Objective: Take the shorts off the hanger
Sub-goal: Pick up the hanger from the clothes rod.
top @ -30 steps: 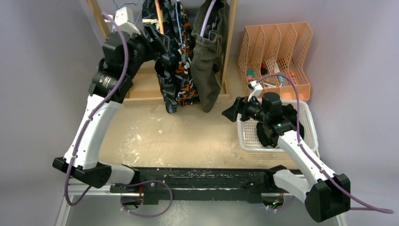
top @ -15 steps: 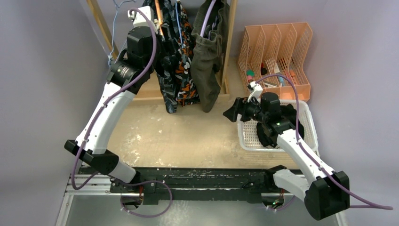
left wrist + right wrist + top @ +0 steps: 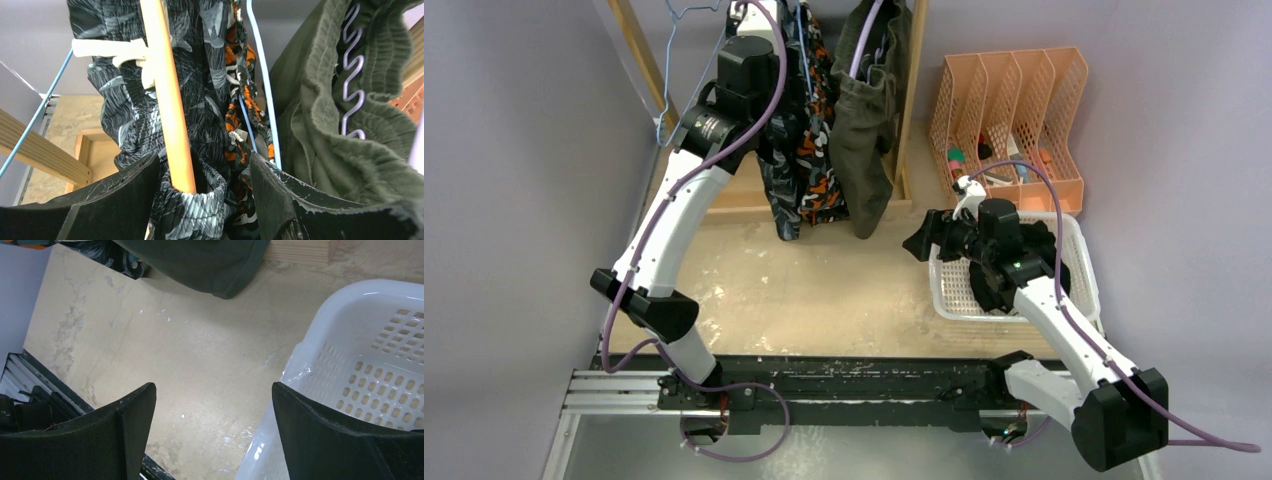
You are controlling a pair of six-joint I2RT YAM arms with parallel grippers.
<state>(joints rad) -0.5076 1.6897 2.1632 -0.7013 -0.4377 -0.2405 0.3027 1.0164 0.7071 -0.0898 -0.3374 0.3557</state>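
Three pairs of shorts hang on the wooden rack: dark navy printed shorts (image 3: pixel 780 190), orange-black-white camo shorts (image 3: pixel 820 180) and olive-green shorts (image 3: pixel 864 150). In the left wrist view my left gripper (image 3: pixel 200 200) stands open around the navy shorts' (image 3: pixel 125 115) waistband and its orange hanger (image 3: pixel 167 100). The camo shorts (image 3: pixel 232 110) hang on a blue wire hanger (image 3: pixel 262 90) by the right finger. The olive shorts (image 3: pixel 320 150) are further right. My right gripper (image 3: pixel 921 243) is open and empty, low over the table beside the basket (image 3: pixel 380 365).
An empty blue wire hanger (image 3: pixel 679 50) hangs at the rack's left end. The rack's wooden posts (image 3: pixel 911 100) and base frame the shorts. A white basket (image 3: pixel 1079 270) sits under the right arm, with an orange file organiser (image 3: pixel 1014 120) behind it.
My left arm has swung right and slightly down into the hanging shorts, and its jaws have narrowed a little. The right arm has barely moved.
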